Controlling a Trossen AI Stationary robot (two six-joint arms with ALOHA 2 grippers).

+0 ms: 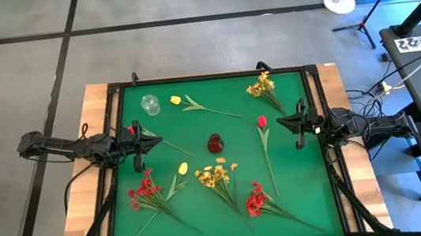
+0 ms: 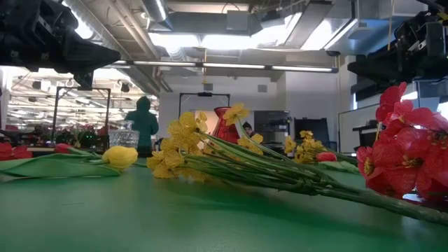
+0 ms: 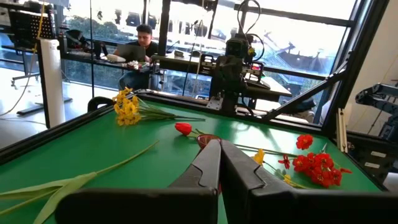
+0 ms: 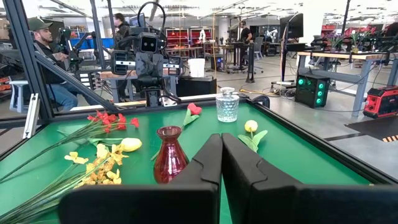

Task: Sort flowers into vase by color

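Both arms reach level over the mat's side edges, left end effector and right end effector pressed together, empty.

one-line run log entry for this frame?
phase: not started | left gripper: shut, empty, left edge | right gripper: shut, empty, right edge | flowers: all lying on mat | red vase: centre, empty | clear vase: empty

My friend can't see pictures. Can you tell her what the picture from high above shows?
A green table seen from straight above is scattered with red and yellow flowers, with a small red vase in the middle and a clear vase near one corner. The left claw and right claw wait shut at opposite sides, holding nothing.
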